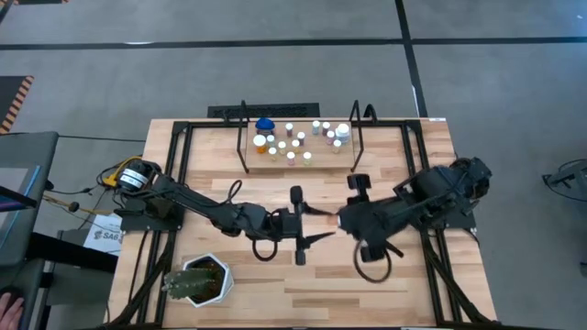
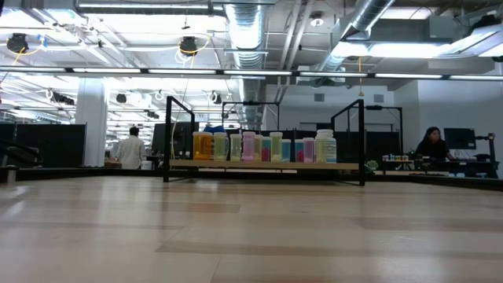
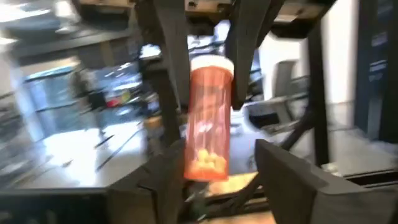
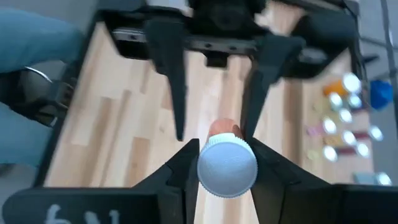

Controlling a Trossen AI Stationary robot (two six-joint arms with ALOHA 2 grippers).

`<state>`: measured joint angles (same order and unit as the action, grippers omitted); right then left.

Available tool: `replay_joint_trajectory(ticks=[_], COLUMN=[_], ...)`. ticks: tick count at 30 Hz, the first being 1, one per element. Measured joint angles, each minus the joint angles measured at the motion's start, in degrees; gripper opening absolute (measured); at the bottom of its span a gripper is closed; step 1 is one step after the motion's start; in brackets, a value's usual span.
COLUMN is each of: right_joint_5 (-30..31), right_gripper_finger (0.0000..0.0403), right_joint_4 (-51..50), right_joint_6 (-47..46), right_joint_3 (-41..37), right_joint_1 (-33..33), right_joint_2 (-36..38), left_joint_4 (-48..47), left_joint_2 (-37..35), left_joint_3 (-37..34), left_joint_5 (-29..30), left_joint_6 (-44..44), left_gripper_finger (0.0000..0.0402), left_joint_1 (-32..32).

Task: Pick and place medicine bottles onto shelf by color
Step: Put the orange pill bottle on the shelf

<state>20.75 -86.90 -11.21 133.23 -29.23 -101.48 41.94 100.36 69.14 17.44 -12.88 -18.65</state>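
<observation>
Where both arms meet over the middle of the table (image 1: 367,293), clenched in the right gripper (image 4: 227,163): an orange bottle (image 3: 208,118), gripped at its white cap (image 4: 227,167). Just past that, flanked by the left gripper (image 3: 214,155), released, fingers spread clear of either side. Well beyond, off to one side of both grippers, the shelf (image 1: 321,165), lined with the other medicine bottles (image 1: 298,142).

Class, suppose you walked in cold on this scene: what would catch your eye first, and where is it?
Mid-table, the two grippers meet over an orange medicine bottle with a white cap: the right gripper is clamped on its cap end, while the left gripper stands open around its body. At the table's far edge, the shelf carries a crowd of small bottles, and a green spiky plant sits at the near left corner.
</observation>
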Motion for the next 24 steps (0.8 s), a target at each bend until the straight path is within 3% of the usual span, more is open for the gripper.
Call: replay_joint_trajectory(ticks=[6,10,16,24], right_joint_5=[-0.05,-1.08,-5.69,-10.52], right_gripper_finger=[0.0122,0.013,0.0132,0.013], right_joint_4=[-3.06,-3.08,-3.1,0.46], right_joint_6=[-0.38,1.5,5.17,9.48], right_joint_3=[0.0,0.0,-1.56,-12.81], right_joint_1=[5.74,12.04,23.85,36.85], right_joint_2=[0.01,0.01,0.07,0.07], left_joint_4=[-10.41,-22.72,-44.84,-63.88], left_joint_2=[-1.47,-5.71,-12.95,-19.33], left_joint_3=[-0.07,-0.06,-0.04,-0.04], left_joint_5=[18.28,27.47,28.91,26.74], left_joint_6=[0.66,7.78,23.05,30.61], left_gripper_finger=[0.0252,0.0277,0.0281,0.0281], left_joint_1=[-1.65,-4.06,-6.8,-6.74])
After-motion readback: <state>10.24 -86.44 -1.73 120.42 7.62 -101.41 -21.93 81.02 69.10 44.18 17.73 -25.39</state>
